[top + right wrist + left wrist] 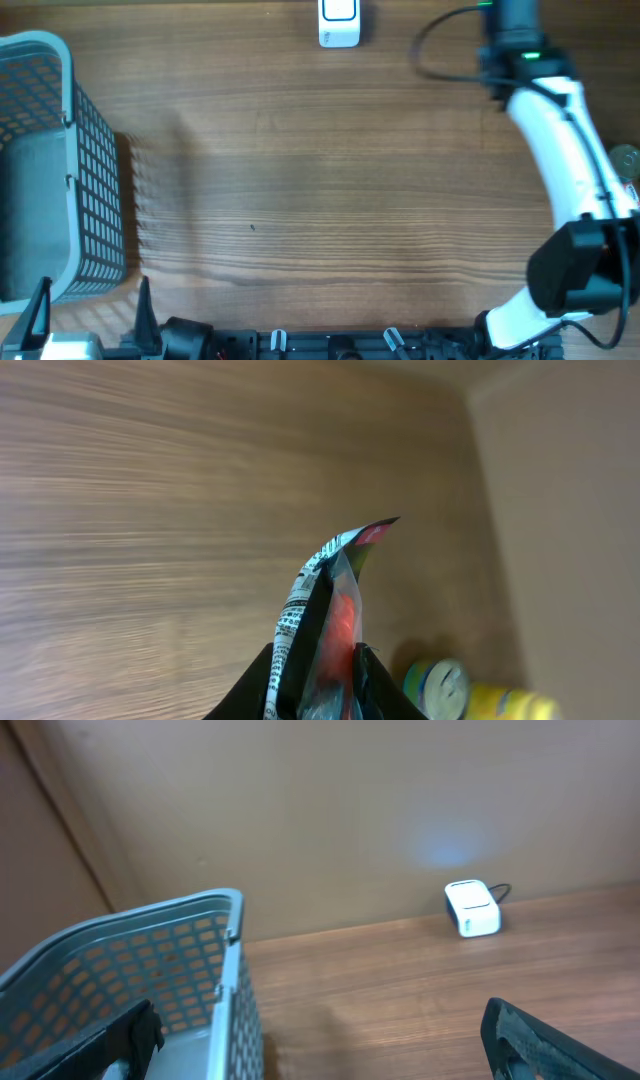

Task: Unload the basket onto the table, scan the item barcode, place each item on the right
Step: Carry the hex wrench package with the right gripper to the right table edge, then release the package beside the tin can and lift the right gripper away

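The packet (325, 600) is pinched edge-on in the right gripper (318, 695), by our reckoning somewhere right of the scanner (339, 22). We should set it down at the table's right end. The left gripper (320, 1045) stands wide open and empty, far left of the scanner.

You are looking at what reads as a mock shop checkout on a robot bench: a wood-grain table (320, 200) against a plain beige wall (350, 810), a grey plastic shopping basket (100, 200) at one end, and a small white corded scanner (339, 22) at the back.
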You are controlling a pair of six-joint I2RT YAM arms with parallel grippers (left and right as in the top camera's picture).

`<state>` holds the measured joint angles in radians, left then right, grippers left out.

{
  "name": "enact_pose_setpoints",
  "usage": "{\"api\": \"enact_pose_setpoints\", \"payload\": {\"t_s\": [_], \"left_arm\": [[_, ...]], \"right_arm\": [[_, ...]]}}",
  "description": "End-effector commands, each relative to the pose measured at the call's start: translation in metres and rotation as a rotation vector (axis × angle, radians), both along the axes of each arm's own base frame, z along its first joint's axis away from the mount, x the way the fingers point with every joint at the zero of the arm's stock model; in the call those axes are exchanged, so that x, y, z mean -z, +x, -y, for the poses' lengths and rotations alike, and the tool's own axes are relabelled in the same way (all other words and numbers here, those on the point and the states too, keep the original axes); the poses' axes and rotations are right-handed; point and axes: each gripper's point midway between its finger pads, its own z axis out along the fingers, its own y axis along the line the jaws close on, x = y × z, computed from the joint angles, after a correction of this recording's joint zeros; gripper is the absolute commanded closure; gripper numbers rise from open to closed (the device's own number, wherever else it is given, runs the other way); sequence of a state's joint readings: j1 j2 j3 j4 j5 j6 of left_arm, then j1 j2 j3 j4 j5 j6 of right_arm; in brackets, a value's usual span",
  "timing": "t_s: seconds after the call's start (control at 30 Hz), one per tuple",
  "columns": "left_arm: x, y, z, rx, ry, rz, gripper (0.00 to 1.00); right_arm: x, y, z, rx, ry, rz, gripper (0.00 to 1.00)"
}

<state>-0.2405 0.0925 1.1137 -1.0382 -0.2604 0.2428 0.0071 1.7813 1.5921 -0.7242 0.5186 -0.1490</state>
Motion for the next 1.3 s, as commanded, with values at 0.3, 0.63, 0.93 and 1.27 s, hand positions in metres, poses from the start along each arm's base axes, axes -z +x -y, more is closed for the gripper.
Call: {"api": "enact_pose_setpoints", "payload": {"t_s": [0.3, 0.63, 0.93, 1.27], "left_arm": [[-0.001, 0.000, 0.011, 0.067, 0.010, 0.005, 0.00], [-0.001, 0.000, 0.011, 0.067, 0.010, 0.005, 0.00], [-0.003, 0.000, 0.011, 0.066, 0.008, 0.011, 0.00], [-0.007, -0.005, 0.017, 0.108, -0.047, 0.038, 0.00]], "right_arm": [[0.072, -0.034, 0.114, 0.260, 0.238, -0.025, 0.95], [0.153, -0.062, 0.150, 0.402, 0.326, -0.165, 0.95], [0.161, -0.061, 0.149, 0.357, 0.403, -0.167, 0.68], [0.160, -0.060, 0.137, 0.324, 0.481, -0.162, 0.00]]}}
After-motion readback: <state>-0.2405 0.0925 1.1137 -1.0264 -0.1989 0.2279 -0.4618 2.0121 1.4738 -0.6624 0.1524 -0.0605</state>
